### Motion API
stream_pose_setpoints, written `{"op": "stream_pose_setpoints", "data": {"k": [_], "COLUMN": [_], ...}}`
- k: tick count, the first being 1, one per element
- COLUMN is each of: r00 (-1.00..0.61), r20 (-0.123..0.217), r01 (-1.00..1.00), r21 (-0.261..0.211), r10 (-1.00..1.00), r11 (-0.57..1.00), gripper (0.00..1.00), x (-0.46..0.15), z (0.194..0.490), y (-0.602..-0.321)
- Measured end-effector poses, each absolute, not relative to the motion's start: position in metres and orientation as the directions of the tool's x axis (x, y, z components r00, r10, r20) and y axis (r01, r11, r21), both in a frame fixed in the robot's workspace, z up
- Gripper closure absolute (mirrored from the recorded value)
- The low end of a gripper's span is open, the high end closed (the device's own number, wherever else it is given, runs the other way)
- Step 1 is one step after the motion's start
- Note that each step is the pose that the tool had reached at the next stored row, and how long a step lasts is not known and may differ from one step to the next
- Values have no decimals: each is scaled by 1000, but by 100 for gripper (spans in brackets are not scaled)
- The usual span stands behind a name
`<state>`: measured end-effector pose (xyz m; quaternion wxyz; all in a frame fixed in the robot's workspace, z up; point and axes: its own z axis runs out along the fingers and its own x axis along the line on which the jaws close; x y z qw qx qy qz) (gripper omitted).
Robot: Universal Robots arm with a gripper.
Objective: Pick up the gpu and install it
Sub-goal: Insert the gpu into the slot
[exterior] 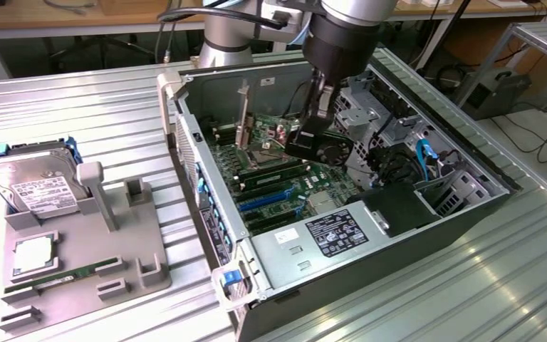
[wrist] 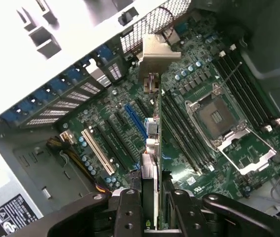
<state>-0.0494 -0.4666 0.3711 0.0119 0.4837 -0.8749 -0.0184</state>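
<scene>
The gpu (wrist: 154, 123) is a thin card seen edge-on in the wrist view, with its silvery end bracket (wrist: 156, 49) close to the case's perforated rear wall. My gripper (wrist: 152, 202) is shut on the card's near end, one black finger on each side. The card stands on edge over the motherboard (wrist: 199, 74), between the blue slot (wrist: 136, 121) and the long memory slots. Whether it sits in a slot I cannot tell. In the exterior view my gripper (exterior: 307, 146) reaches down into the open computer case (exterior: 207, 206), and the gpu (exterior: 253, 125) runs from it toward the case's rear wall.
The open CPU socket (wrist: 219, 118) lies beside the card. A power supply (exterior: 335, 235) fills the case's near end. On the exterior view's left, a grey fixture (exterior: 145, 274) holds a hard drive (exterior: 31, 187), a green memory stick (exterior: 50, 279) and a chip (exterior: 33, 255).
</scene>
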Motion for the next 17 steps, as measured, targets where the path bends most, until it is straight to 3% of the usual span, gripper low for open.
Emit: {"op": "stream_pose_setpoints", "data": {"k": [12,17], "r00": [-304,-132], "r20": [2,1], "r01": [-952,-990], "r21": [41,41], "r10": [-953,-991], "r11": [304,132], "gripper": [74,74], "x": [-49,-49], "z": [369,366], "y": [-467,-467]}}
